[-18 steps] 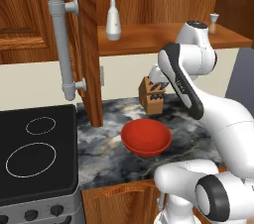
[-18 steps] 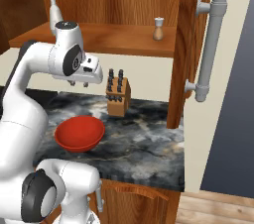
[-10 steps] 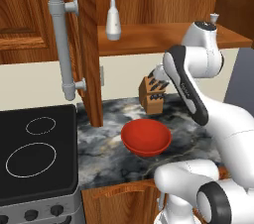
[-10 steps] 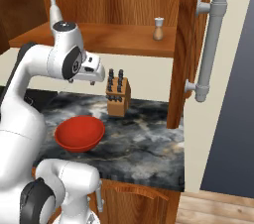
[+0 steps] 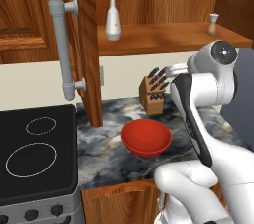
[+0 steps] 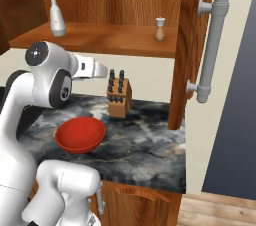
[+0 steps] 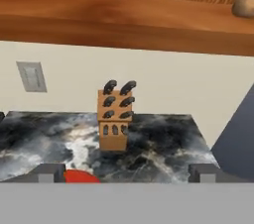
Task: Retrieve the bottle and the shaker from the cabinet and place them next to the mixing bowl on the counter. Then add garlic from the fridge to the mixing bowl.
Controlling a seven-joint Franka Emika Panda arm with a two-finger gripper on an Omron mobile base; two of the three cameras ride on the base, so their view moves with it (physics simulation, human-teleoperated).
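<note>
Since the earlier frames our arm has come down: the wrist that stood high by the cabinet shelf now sits lower, level with the knife block (image 5: 153, 95). In the earlier frames the claw does not show plainly. The things themselves have not shifted.

We see the claw (image 7: 128, 172) with its two fingertips (image 7: 49, 172) set well apart at the lower corners of the hand view, nothing between them. It points toward the back wall, with the knife block straight ahead at 12 o'clock.

The bottle (image 5: 114, 21) stands upright on the shelf, at about 10 o'clock from the wrist in the left base view. The shaker (image 6: 160, 29) stands upright on the same shelf, well apart from the bottle, toward the open door's side. The red mixing bowl (image 5: 146, 137) rests on the bench (image 6: 145, 140), near the knife block and in front of it; its rim (image 7: 79, 176) shows just beside the left fingertip in the hand view.

The bench is dark marbled stone. A black cooktop (image 5: 34, 148) lies at 9 o'clock from the bowl. The wooden cabinet door (image 6: 192, 45) stands open, with a grey bar handle (image 6: 212, 45). A wall switch (image 7: 32, 77) sits on the cream wall.
</note>
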